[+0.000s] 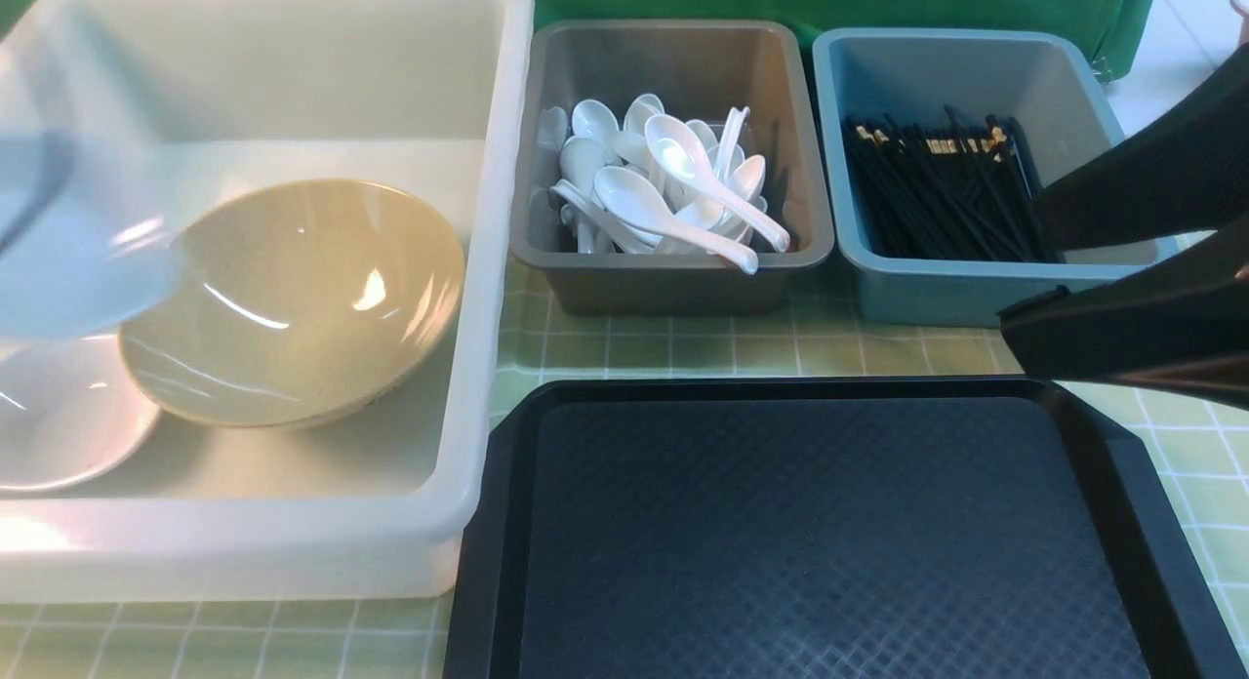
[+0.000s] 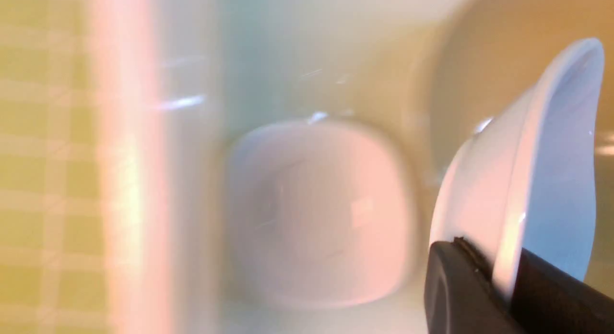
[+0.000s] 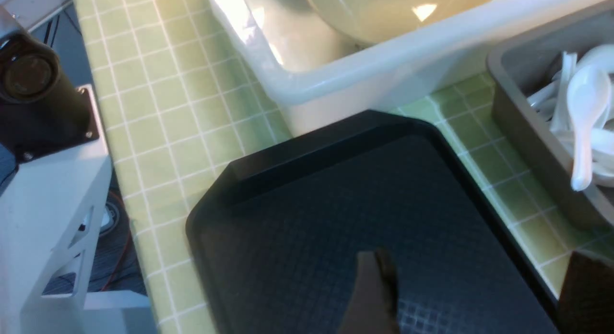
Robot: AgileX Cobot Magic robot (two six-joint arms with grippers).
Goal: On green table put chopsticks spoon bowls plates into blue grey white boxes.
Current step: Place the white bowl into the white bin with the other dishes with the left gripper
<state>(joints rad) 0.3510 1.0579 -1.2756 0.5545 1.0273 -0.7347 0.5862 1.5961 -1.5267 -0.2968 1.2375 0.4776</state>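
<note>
Where the front view catches it, the held plate (image 1: 78, 259) hangs blurred over the white box (image 1: 488, 318). Left wrist: the left gripper (image 2: 499, 286) pinches its rim, with the plate tilted on edge and the second plate (image 2: 316, 209) lying below in the box. Right wrist: the right gripper (image 3: 479, 295) gapes empty over the black tray (image 3: 312, 219).

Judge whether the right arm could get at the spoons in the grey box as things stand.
Probably yes. The right gripper is open and empty, by the blue box's near edge; the grey box beside it is open-topped, and nothing hangs over the spoons.
</note>
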